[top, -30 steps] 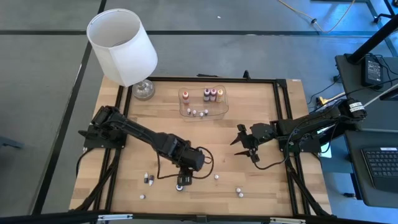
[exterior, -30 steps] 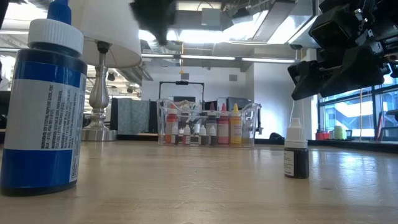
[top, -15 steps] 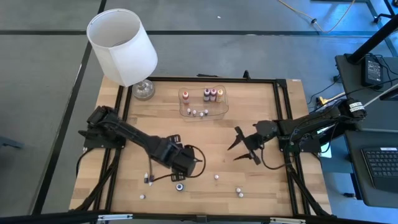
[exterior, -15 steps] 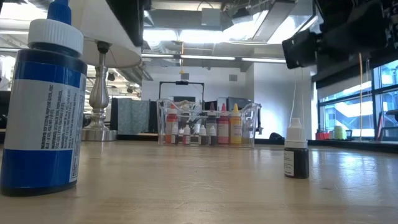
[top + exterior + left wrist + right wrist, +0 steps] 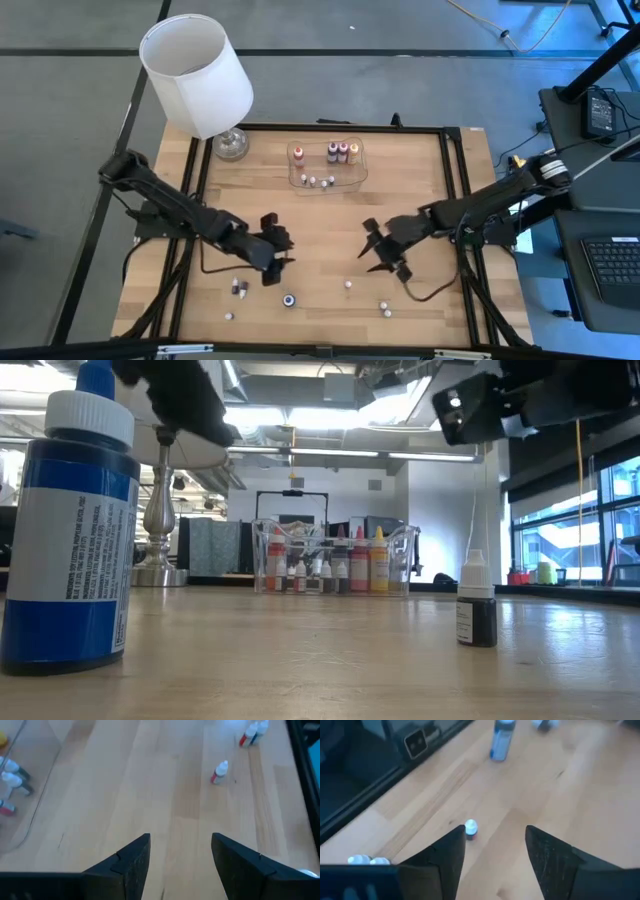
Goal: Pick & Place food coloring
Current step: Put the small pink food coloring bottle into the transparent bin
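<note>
While both arms hover mid-table, the left gripper (image 5: 274, 262) and right gripper (image 5: 377, 252) gape empty — loose food coloring bottles (image 5: 348, 285) apparently toward 6 o'clock, others in the tray (image 5: 360, 172) at 12.

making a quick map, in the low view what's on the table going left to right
big blue bottle → lamp → clear tray of small bottles → small dark bottle

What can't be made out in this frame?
- Colours of the loose bottles near the front edge: too small in the high view.
- Label text on the blue bottle: blurred in the low view.
- Bottles in the tray: cut off by the left wrist view's edge.
</note>
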Motion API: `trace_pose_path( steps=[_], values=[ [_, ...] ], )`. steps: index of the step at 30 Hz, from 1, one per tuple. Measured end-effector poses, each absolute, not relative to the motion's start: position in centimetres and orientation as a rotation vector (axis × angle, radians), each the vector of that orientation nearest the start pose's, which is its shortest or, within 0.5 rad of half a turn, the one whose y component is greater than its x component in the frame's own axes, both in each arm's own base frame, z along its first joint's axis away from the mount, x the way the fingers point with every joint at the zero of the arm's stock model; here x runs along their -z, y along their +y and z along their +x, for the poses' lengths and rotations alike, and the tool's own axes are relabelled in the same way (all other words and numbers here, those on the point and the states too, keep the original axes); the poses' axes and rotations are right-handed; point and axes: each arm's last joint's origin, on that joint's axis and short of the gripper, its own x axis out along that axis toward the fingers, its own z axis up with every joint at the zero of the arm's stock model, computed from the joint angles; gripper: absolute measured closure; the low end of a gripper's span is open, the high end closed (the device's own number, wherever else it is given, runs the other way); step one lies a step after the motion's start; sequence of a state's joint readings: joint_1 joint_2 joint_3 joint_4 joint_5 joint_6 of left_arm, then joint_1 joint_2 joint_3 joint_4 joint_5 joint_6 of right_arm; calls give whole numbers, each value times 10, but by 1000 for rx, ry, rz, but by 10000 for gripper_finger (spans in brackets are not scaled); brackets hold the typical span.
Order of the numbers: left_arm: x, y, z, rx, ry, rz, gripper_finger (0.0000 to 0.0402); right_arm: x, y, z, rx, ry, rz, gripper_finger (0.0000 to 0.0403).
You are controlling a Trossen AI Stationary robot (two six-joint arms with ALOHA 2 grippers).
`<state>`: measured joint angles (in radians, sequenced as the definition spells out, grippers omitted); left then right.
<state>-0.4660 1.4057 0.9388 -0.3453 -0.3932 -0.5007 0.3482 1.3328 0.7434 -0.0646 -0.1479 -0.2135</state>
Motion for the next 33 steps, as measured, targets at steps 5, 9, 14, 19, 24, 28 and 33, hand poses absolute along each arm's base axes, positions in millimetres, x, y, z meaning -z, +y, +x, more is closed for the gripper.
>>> trace_pose_path(
  steps=[5,9,14,19,24,28,33],
  values=[
    [-214,-112,250,-130,639,-165,197,-220,118,284,-575,760,-265,201],
    [-201,-108,246,-150,633,-146,197,-213,132,307,-584,874,-270,204],
    [-199,-104,246,-178,629,-194,197,-194,144,329,-575,1011,-281,204],
    [-199,-106,246,-170,635,-255,197,-172,147,339,-543,1098,-371,204],
    [-199,-106,246,-158,639,-255,196,-166,148,340,-547,1116,-383,204],
    [-199,-105,247,-165,634,-247,196,-166,150,339,-555,1126,-360,204],
    [-199,-106,246,-150,640,-231,196,-165,154,339,-566,1118,-356,204]
  ],
)
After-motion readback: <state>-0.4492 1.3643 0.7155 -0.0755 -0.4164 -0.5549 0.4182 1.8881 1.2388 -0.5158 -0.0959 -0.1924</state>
